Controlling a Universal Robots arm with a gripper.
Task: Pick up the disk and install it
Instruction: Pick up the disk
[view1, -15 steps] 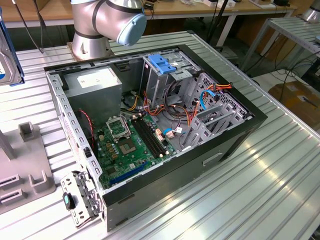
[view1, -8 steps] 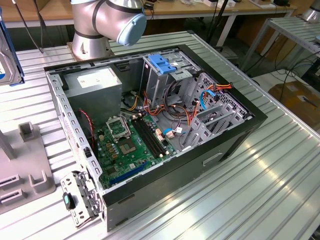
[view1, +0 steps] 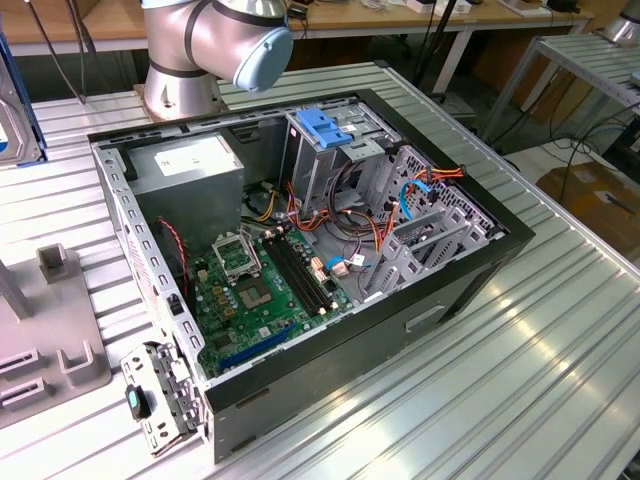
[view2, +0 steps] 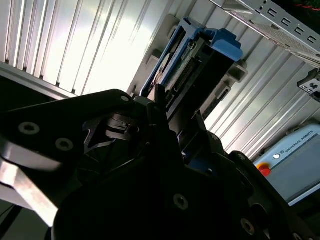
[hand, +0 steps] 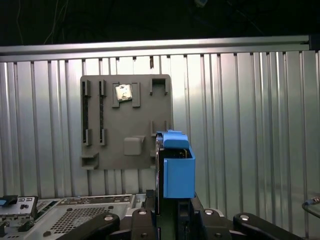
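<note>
Gripper (hand: 175, 204): black, fingers (view2: 159, 102) clamped on the flat faces of the disk, in both wrist views.
Disk (hand: 176, 165): held edge-on and standing out beyond the fingertips, blue side rail toward the first wrist camera. It is over the ribbed metal table (hand: 250, 130), in front of the grey slotted fixture plate (hand: 125, 120); contact with the plate cannot be told.
Computer case (view1: 420, 320), exterior view: open, lying on the table.
- drive cage (view1: 322, 128), blue latch: twelve o'clock inside
- power-supply box (view1: 190, 165): ten o'clock
- motherboard (view1: 255, 300): seven o'clock

Arm base (view1: 200, 50): eleven o'clock, outside the case.
</note>
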